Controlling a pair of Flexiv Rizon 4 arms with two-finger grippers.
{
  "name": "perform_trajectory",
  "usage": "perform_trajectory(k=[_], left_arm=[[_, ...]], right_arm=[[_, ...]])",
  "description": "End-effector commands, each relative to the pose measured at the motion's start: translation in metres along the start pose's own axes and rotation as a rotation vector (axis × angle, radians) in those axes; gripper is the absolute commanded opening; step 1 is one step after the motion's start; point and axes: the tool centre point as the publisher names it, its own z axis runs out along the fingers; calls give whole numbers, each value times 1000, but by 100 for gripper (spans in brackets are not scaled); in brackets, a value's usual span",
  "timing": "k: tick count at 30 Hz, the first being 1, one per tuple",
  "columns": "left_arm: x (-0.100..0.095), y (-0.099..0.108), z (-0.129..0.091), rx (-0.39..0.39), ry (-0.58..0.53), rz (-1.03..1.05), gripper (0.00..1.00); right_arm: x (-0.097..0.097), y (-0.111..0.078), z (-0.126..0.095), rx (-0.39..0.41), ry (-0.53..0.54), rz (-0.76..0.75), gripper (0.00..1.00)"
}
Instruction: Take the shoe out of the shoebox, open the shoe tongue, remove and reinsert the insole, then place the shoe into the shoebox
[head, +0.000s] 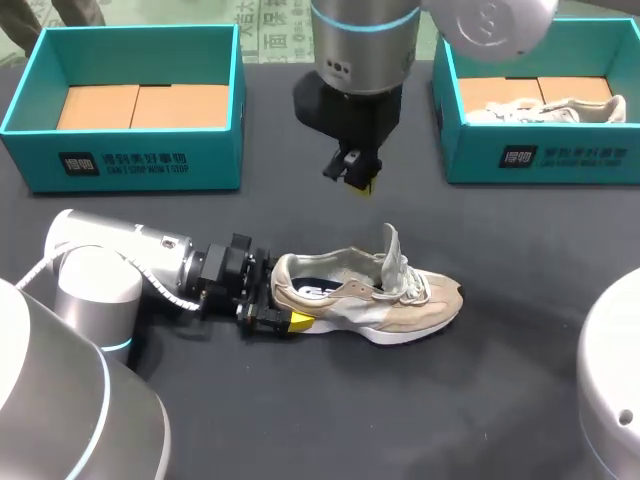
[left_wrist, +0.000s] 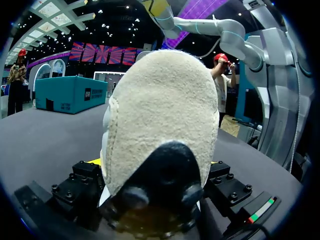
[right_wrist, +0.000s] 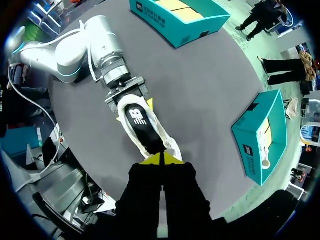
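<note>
A beige and white shoe (head: 370, 295) lies on its sole in the middle of the dark table, toe to the right. Its tongue (head: 392, 255) stands pulled up, and the dark insole (right_wrist: 137, 117) shows inside. My left gripper (head: 275, 305) lies low at the heel with a finger on either side, shut on the shoe; the heel (left_wrist: 165, 115) fills the left wrist view. My right gripper (head: 350, 180) hangs above and behind the shoe. Its yellow tips (right_wrist: 161, 159) are pressed together, holding nothing.
A teal shoebox (head: 130, 160) stands at the back left with only a cardboard floor inside. A second teal box (head: 540, 155) at the back right holds another pale shoe (head: 545, 110). Bare table lies in front of the shoe.
</note>
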Motion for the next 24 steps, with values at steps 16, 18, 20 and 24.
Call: perform_trajectory(k=[16,18,20,24], left_arm=[[-2,4,0,-1,0,-1,0],[-2,4,0,-1,0,-1,0],[-2,4,0,-1,0,-1,0],[-2,4,0,-1,0,-1,0]], right_arm=[[49,12,45,-75,45,-549,0],[49,12,45,-75,45,-549,0],[49,12,45,-75,45,-549,0],[50,16,51,-91,47,-560,0]])
